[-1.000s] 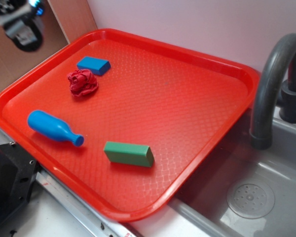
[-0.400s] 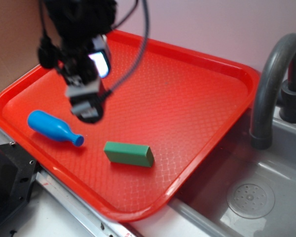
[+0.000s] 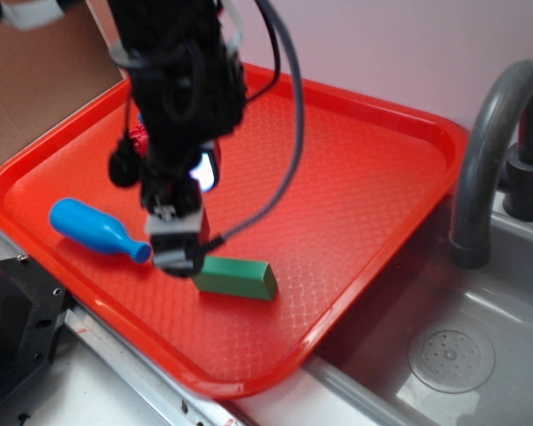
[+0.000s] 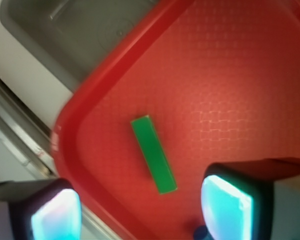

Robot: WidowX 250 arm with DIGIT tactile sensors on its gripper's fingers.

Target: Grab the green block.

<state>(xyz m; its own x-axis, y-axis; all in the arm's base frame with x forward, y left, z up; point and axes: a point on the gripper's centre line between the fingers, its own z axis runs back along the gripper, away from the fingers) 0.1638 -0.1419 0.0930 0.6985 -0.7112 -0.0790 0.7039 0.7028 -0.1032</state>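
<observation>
The green block [image 3: 238, 277] [image 4: 153, 154] lies flat on the red tray [image 3: 355, 177] near its front edge. My gripper [image 3: 179, 253] [image 4: 140, 212] hangs just above the block's left end, between it and the blue bottle-shaped toy [image 3: 96, 229]. In the wrist view both pale fingertips [image 4: 225, 207] stand wide apart with nothing between them, and the near end of the block reaches into the gap from above. The gripper is open.
A red crumpled toy [image 3: 139, 138] sits behind the arm, mostly hidden. The tray's raised rim [image 4: 70, 130] runs close to the block. A grey sink basin [image 3: 453, 355] with a dark faucet [image 3: 489, 151] lies to the right of the tray.
The arm came in from the upper left, swung across the tray and dropped toward the green block's left end. The block and the blue toy have not moved.
</observation>
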